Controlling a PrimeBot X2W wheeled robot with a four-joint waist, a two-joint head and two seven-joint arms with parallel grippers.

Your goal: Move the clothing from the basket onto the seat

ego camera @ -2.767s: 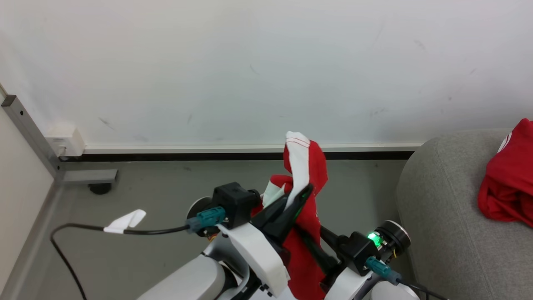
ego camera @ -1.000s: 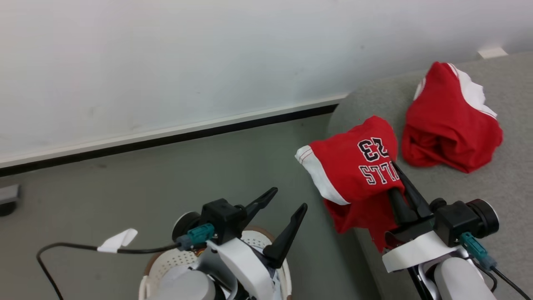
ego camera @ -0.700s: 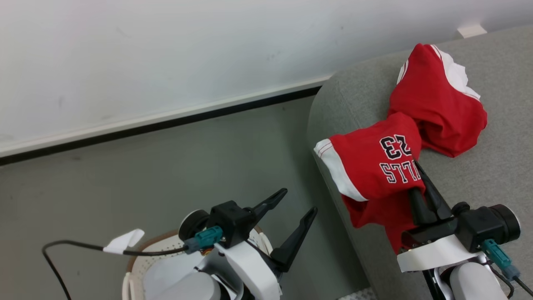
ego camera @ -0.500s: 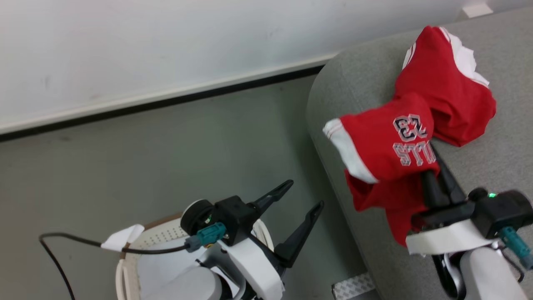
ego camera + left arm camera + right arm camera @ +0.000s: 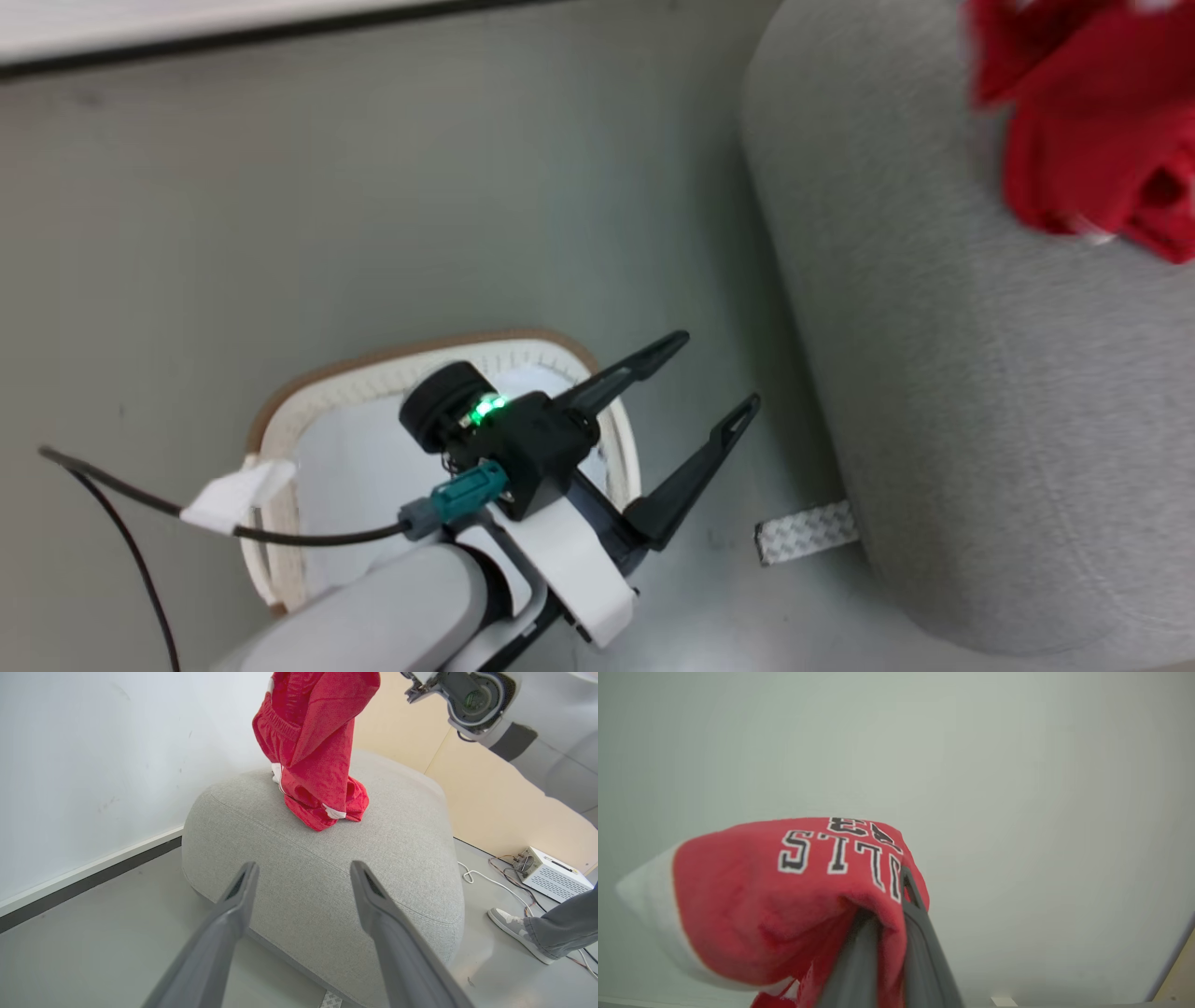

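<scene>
Head view: the clothing is a blurred red mass at the upper right corner, cut off by the frame edges, so its shape and lettering cannot be read. It lies over the top of the grey seat. The left arm hides much of the basket, which stands on the floor beside the seat. Its tan rim and a patch of pale lining show. The left end effector has its fingers spread wide and holds nothing, one finger above the basket rim and the other above the floor. A cable with a white tag runs from the wrist, and a patterned tape strip lies at the seat's foot.

Left wrist view: the left end effector is spread and empty, pointing at the seat. The clothing hangs from above the frame, its lower folds bunched on the seat. Whatever grips it is cut off, and separate garments cannot be told apart. The right arm's wrist housing shows at the top. A person's shoe and a white box are on the floor behind.

Right wrist view: the right end effector is pressed together, pinching the clothing. The cloth drapes over one fingertip and hides it. Black-and-white lettering reads upside down, against a pale, blurred wall.
</scene>
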